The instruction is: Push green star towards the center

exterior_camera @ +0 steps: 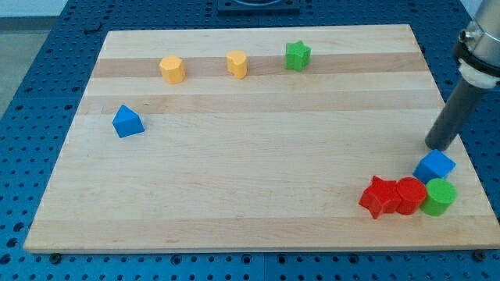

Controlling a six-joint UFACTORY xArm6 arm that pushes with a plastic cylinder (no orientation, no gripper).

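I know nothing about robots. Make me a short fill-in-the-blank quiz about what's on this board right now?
1. The green star sits near the view's ____ edge.
2. My tip is just above the blue ____.
3. Left of the star are two ____ blocks.
4. Two red blocks sit left of a green ____.

Missing words: top; cube; yellow; cylinder

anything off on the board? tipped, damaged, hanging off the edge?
Nothing stands out. The green star sits flat near the view's top, all blocks lie on the board, none tipped or broken. My tip is at the view's right, just above the blue block.
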